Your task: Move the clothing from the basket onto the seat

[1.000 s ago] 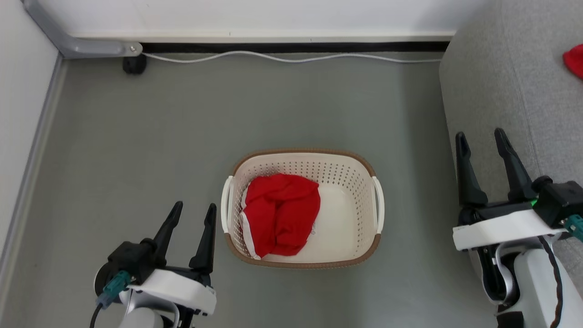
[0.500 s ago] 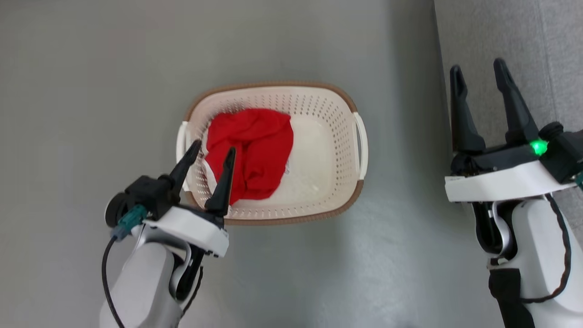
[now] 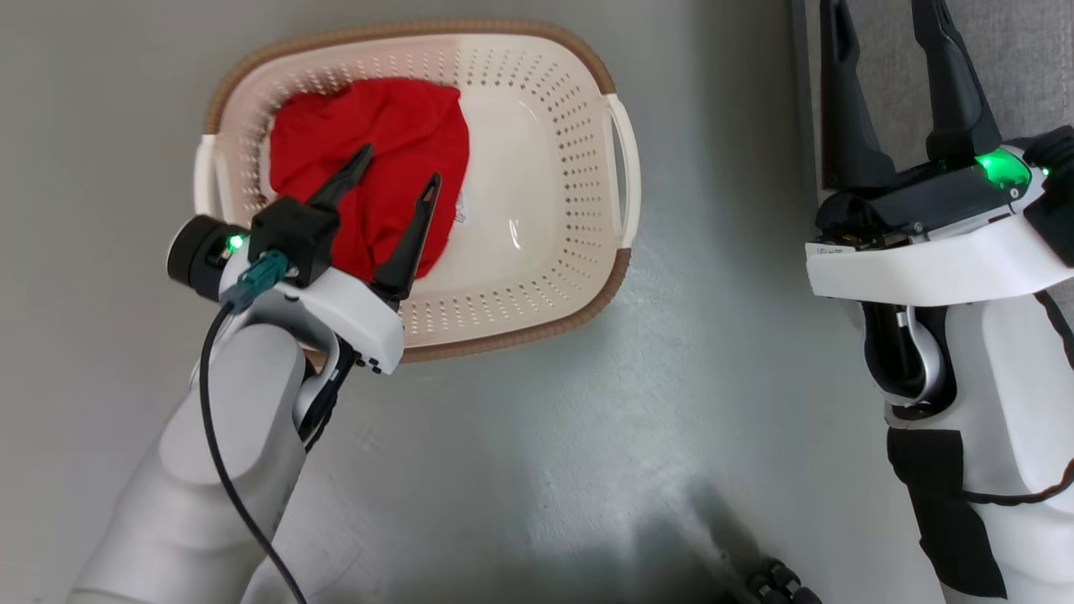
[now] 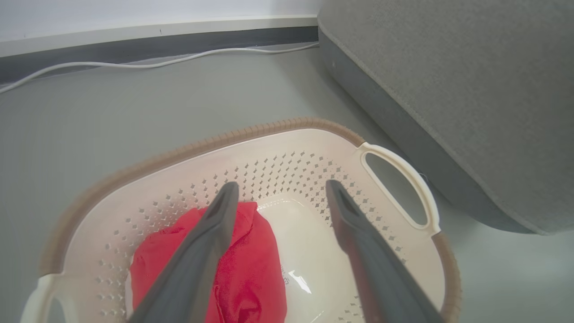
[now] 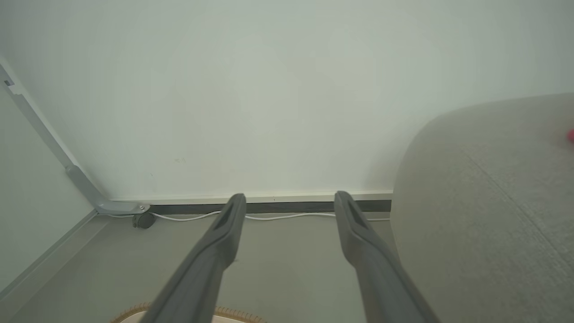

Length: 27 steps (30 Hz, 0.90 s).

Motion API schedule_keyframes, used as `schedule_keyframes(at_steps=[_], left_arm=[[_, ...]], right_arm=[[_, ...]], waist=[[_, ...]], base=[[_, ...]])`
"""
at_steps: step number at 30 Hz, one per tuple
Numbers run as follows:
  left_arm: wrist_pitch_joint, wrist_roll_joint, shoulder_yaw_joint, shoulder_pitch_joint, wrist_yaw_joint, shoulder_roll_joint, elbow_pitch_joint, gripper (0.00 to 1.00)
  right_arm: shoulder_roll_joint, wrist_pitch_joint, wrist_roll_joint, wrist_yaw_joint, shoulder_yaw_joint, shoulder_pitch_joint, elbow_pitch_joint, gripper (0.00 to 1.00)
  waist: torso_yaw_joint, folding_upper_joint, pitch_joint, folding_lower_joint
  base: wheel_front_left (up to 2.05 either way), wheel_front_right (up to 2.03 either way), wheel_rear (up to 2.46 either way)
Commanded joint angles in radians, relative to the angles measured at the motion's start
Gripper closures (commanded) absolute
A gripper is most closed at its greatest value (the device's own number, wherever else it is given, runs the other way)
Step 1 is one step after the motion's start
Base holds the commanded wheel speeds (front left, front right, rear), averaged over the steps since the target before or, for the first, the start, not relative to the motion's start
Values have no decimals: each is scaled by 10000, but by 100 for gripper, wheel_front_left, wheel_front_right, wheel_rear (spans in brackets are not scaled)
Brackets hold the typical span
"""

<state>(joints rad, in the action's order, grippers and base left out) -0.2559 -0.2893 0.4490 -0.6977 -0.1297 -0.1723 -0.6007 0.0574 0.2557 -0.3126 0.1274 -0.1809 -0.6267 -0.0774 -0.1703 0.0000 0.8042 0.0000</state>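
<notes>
The cream basket [image 3: 537,323] with its brown rim stands on the grey floor. One bright red piece of clothing [image 3: 369,134] lies bunched in its left half, and the right half of the bottom is bare. My left gripper [image 3: 401,166] hangs open over the near edge of the clothing, nothing between its fingers. The left wrist view looks down past the open gripper [image 4: 282,186] at the clothing [image 4: 251,278] inside the basket [image 4: 269,130]. My right gripper [image 3: 881,25] is open beside the grey seat [image 3: 1024,67], holding nothing. A small red bit [image 5: 571,136] shows on the seat [image 5: 493,202].
A white cable [image 4: 157,63] runs along the skirting at the wall. A grey metal bar [image 5: 45,139] slants down to the floor corner, with a dark caster [image 5: 143,220] by its foot. Open floor lies between the basket and the seat.
The head camera has tipped down and closer, shifting the whole picture. My left gripper has gone from beside the basket to over the red clothing, still open. The right gripper stays open by the seat.
</notes>
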Motion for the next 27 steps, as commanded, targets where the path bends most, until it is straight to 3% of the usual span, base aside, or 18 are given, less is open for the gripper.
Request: schedule_keyframes(at_steps=[1,7,16,27], left_arm=[[-59,98,-87,-156,-10,-208,14,0],[-59,316,1001,-1611,-10,-466,-2036,0],[352,1081,1844,-3441,118,-457,-4854,0],[1575,2022,2791,-4640,718,-631,-6435,0]], right_arm=[[-71,61,-117,33,-210,99,316,0],[-71,61,-454,33,-419,-51,417,0],[-71,61,-857,33,-588,-77,541,0],[-72,61,-1351,33,-782,-48,801,0]], waist=[[-296,0,406,0],[-565,0,857,0],[-892,0,1305,0],[-1358,0,1721,0]], base=[[0,0,0],[0,0,0],[0,0,0],[0,0,0]])
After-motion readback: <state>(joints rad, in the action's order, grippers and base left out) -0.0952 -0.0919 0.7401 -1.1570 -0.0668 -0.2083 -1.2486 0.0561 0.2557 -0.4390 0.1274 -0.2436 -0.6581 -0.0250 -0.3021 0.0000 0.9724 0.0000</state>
